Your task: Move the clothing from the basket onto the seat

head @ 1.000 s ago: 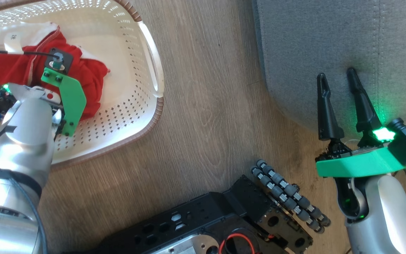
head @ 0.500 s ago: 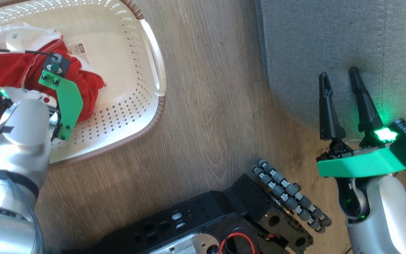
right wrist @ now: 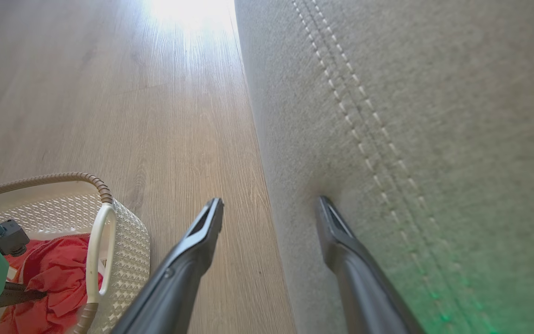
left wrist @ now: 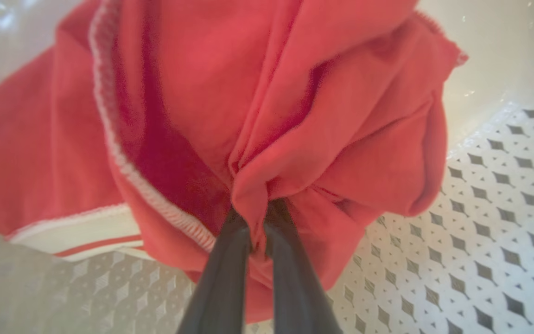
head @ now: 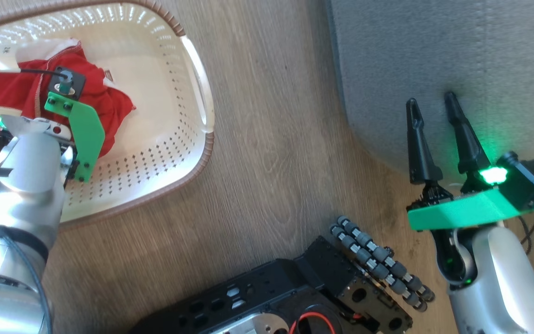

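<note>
Left fingers (left wrist: 220, 278) pinching clothing (left wrist: 295, 93) in basket (head: 155, 153) | right fingers (head: 420, 148) spread at seat (head: 434, 46) edge

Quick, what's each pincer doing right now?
Left pincer: closed, holding the clothing in the basket.
Right pincer: open, holding nothing, at the edge of the seat.

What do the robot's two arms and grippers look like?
Both forearms are silver-grey shells. Each wrist carries a bright green plate. The right gripper has two long, tapering black fingers and a glowing green light; the left gripper has dark fingers, and a thin black cable runs to its wrist.
</note>
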Available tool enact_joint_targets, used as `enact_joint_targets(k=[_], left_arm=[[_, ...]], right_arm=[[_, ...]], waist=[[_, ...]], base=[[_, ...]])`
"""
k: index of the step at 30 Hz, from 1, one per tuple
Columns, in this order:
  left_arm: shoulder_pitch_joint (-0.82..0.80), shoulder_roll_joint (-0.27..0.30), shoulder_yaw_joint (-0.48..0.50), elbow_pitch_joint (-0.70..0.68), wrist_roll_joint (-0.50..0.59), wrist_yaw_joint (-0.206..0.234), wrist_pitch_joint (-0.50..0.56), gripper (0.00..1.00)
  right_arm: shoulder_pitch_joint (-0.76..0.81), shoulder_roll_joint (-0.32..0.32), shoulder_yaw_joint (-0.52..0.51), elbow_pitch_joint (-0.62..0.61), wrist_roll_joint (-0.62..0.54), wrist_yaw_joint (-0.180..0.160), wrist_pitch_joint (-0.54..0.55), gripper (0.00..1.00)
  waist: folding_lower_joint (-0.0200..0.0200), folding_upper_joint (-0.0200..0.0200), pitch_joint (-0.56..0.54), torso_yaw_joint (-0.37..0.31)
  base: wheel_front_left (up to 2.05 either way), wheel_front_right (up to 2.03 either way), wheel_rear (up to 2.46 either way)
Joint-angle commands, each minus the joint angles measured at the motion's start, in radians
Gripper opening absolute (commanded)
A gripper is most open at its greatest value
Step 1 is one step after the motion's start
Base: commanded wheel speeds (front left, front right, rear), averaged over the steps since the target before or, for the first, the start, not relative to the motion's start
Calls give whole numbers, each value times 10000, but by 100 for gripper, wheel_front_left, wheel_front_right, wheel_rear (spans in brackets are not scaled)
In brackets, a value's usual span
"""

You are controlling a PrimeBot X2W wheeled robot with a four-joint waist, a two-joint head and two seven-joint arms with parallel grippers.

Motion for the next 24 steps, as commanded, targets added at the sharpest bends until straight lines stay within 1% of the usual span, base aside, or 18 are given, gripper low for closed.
enact_joint_targets(k=[1, 4, 6, 11, 15, 22, 24], left_arm=[[389, 299, 205, -83, -102, 68, -191, 0], [514, 324, 308, -83, -268, 150, -641, 0], [717, 235, 365, -83, -381, 230, -1038, 0], [1413, -261, 483, -83, -710, 224, -1805, 0], [1960, -539, 545, -83, -909, 278, -2546, 0], [2553, -919, 665, -87, -1204, 439, -4171, 0], [2665, -1051, 721, -126, -1317, 393, -4545, 0]], right_arm=[[120, -118, 41, -52, 85, -90, 14, 100], [-219, -118, 170, 60, 82, -90, 14, 100], [-365, -118, 168, 162, 25, -90, 14, 100], [-322, -118, -30, 397, -180, -90, 14, 100], [-170, -118, -204, 598, -346, -90, 14, 100], [116, -118, -400, 888, -540, -90, 14, 100], [208, -118, -465, 963, -589, -90, 14, 100]], waist=[[0, 0, -223, -72], [0, 0, -573, -160], [0, 0, -990, -98], [0, 0, -2284, 217], [0, 0, -3316, 449], [0, 0, -4727, 936], [0, 0, -5070, 1113]], base=[[0, 0, 0], [0, 0, 0], [0, 0, 0], [0, 0, 0], [0, 0, 0], [0, 0, 0], [0, 0, 0]])
